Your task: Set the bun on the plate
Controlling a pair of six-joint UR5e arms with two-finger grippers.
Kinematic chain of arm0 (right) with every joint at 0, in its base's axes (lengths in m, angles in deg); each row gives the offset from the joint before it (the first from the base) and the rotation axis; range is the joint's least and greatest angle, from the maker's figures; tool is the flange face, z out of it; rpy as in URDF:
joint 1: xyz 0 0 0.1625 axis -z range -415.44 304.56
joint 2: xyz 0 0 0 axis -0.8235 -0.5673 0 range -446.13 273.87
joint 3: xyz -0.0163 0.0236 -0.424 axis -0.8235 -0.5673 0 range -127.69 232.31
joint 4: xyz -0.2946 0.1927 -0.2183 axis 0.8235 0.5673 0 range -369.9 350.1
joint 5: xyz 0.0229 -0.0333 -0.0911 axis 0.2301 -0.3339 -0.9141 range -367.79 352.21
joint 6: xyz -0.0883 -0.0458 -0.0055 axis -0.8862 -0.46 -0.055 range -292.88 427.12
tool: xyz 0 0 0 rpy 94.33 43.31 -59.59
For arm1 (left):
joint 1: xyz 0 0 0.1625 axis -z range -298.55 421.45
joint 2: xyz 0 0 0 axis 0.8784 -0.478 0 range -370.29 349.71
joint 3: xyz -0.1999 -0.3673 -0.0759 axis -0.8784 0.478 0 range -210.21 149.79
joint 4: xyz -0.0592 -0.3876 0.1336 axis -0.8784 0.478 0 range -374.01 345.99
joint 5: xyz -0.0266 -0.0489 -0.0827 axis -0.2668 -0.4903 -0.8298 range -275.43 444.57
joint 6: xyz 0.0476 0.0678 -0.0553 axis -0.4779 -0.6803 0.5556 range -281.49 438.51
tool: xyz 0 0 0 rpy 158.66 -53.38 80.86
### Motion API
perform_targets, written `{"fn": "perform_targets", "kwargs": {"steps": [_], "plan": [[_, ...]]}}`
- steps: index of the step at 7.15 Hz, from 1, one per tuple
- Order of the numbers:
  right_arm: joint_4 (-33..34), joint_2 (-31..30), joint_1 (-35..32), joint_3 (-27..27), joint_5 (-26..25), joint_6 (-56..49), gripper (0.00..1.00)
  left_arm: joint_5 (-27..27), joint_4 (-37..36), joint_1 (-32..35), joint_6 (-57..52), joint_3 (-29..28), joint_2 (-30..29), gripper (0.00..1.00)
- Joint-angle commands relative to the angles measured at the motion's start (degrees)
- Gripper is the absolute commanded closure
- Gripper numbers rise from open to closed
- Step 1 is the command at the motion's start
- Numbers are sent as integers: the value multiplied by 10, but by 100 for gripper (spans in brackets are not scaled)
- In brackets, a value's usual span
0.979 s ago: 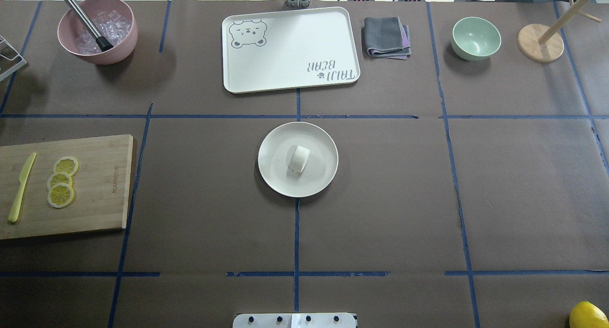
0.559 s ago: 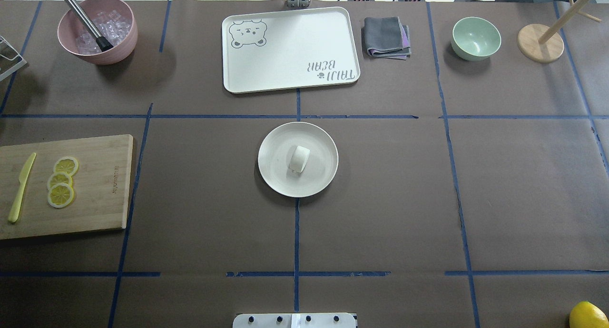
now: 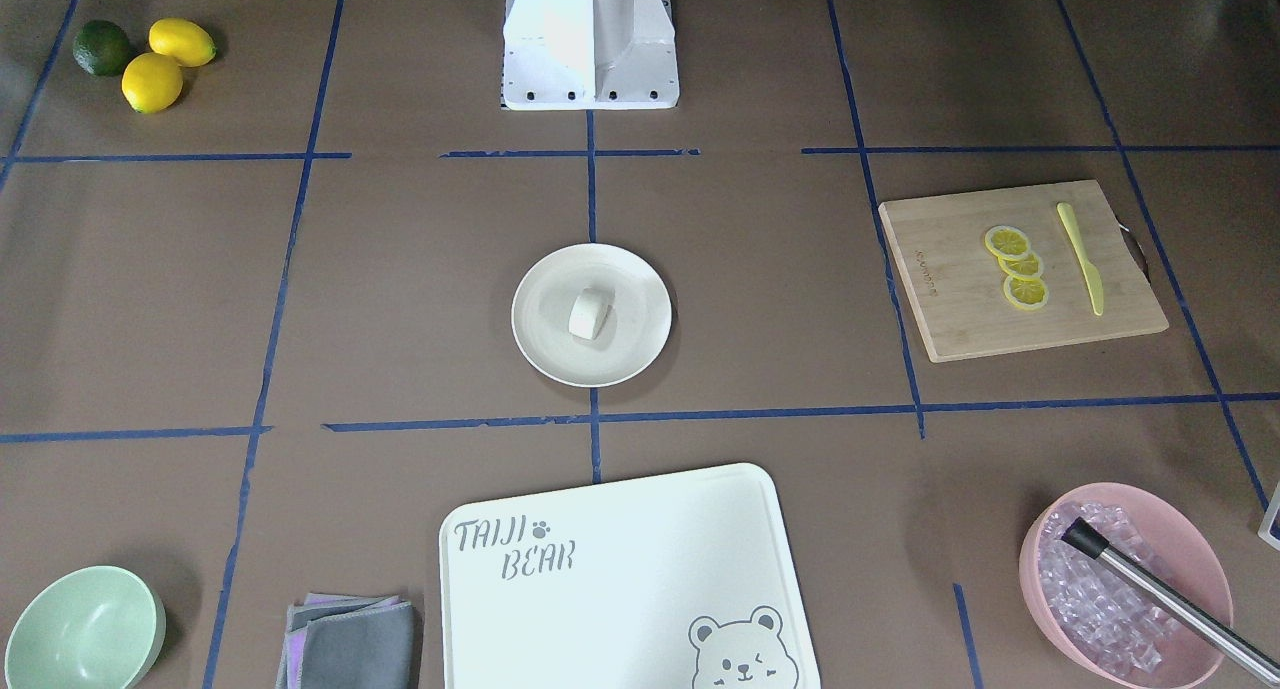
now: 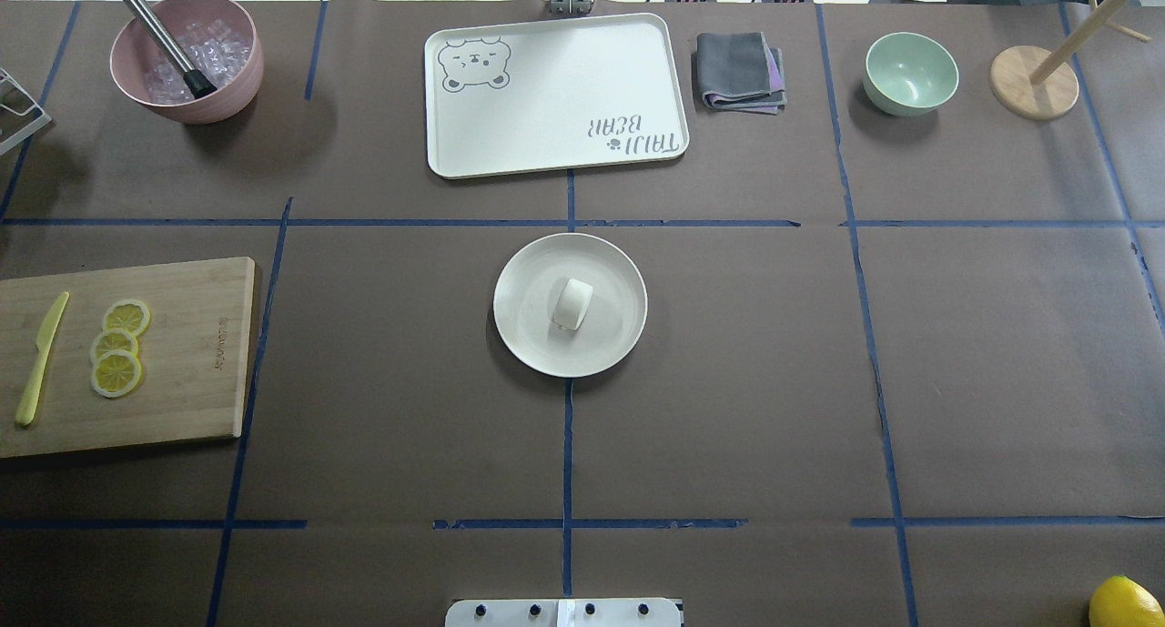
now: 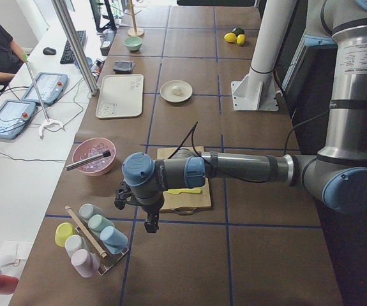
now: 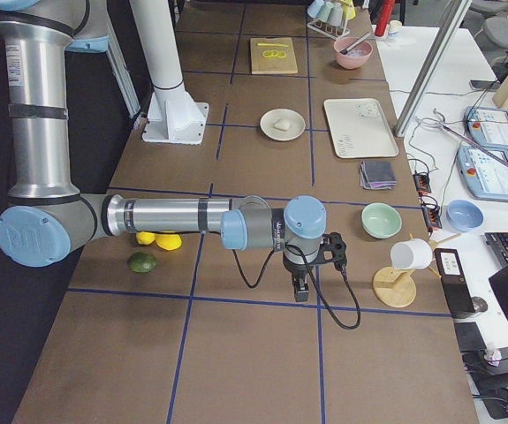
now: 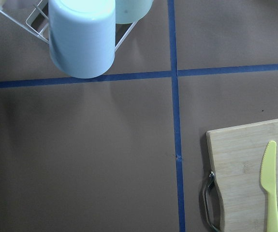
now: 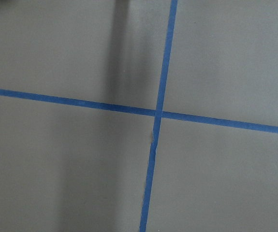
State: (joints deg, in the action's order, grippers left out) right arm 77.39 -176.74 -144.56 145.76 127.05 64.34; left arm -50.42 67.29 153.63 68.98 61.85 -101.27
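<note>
The small white bun (image 4: 573, 303) lies on its side near the middle of the round cream plate (image 4: 525, 336), at the table's centre; both also show in the front view, the bun (image 3: 588, 314) on the plate (image 3: 545, 354). Neither arm is near it. My left gripper (image 5: 151, 224) hangs over the table's left end, beside the cup rack, far from the plate. My right gripper (image 6: 299, 291) hangs over the right end, past the mint bowl. Both grippers show only in the side views, so I cannot tell whether they are open or shut.
A bamboo board (image 4: 191, 409) with lemon slices (image 4: 116, 347) and a yellow knife lies at left. At the back stand a pink ice bowl (image 4: 187, 58), a bear-print tray (image 4: 555, 95), a folded cloth (image 4: 739, 72), a mint bowl (image 4: 910, 74) and a wooden stand (image 4: 1033, 81). Cups (image 7: 83, 38) sit in a rack.
</note>
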Motion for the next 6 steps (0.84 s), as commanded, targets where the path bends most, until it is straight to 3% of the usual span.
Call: {"fn": "perform_targets", "kwargs": {"steps": [1, 6], "plan": [[0, -1, -1, -2, 0, -4, 0, 1, 0, 0, 0, 0, -3, 0], [0, -3, -1, 2, -5, -6, 0, 1, 0, 0, -1, 0, -3, 0]]}}
